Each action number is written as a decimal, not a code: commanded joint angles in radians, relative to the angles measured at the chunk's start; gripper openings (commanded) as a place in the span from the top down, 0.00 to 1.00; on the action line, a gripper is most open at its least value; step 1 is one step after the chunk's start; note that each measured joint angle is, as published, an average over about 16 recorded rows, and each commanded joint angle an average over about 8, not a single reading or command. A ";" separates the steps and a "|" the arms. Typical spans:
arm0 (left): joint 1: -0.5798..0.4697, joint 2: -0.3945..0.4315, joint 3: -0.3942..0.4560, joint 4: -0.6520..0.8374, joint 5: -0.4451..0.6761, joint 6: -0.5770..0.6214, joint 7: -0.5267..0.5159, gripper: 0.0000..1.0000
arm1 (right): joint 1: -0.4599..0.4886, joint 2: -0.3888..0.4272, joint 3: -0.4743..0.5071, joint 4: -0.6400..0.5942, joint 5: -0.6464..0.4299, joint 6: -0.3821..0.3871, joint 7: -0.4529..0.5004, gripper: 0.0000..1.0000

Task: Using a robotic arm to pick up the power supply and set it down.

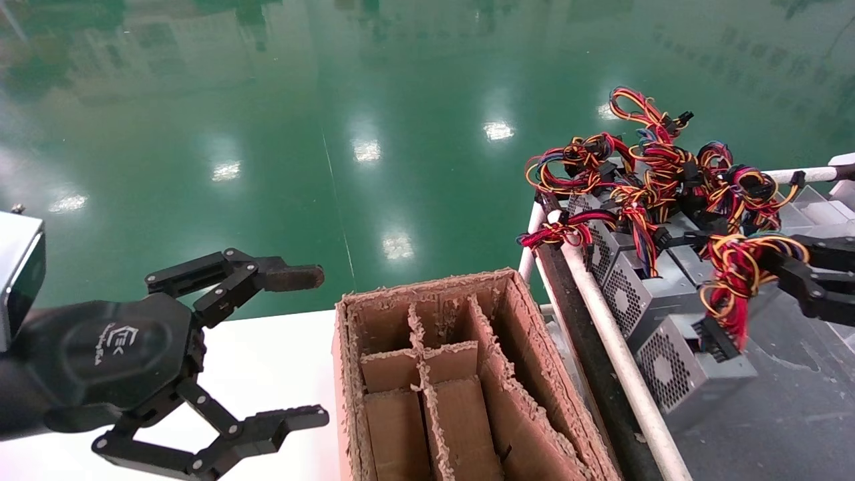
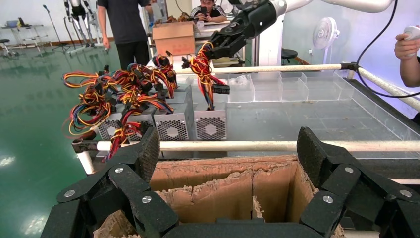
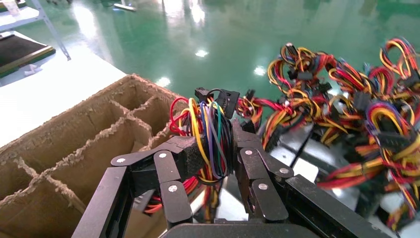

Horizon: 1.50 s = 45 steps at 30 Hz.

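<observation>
The right gripper (image 1: pixel 768 267) is cut off by the head view's right edge, its palm and wrist out of sight; the wire bundle (image 3: pixel 210 136) covers the inner faces of its fingers. The power supply (image 1: pixel 695 371) shows only in part in the right wrist view. The carton (image 1: pixel 467 374) runs off the lower edge, and the left gripper (image 1: pixel 314 344) hides part of it in the left wrist view.

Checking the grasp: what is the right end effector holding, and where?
The right end effector grips the power supply by its wire bundle.
</observation>
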 commanded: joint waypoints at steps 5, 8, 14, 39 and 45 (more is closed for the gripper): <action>0.000 0.000 0.000 0.000 0.000 0.000 0.000 0.00 | 0.031 -0.034 -0.025 -0.005 -0.013 0.000 -0.010 0.57; 0.000 0.000 0.000 0.000 0.000 0.000 0.000 0.00 | 0.036 -0.040 -0.039 -0.003 -0.016 -0.002 -0.012 0.20; 0.000 0.000 0.000 0.000 0.000 0.000 0.000 0.00 | 0.038 -0.039 -0.065 -0.001 -0.011 -0.002 -0.017 0.00; 0.000 0.000 0.000 0.000 0.000 0.000 0.000 0.00 | 0.080 0.001 -0.108 -0.018 0.066 -0.004 -0.032 0.00; 0.000 0.000 0.000 0.000 0.000 0.000 0.000 0.00 | 0.067 0.005 -0.089 -0.046 0.166 -0.009 -0.028 0.00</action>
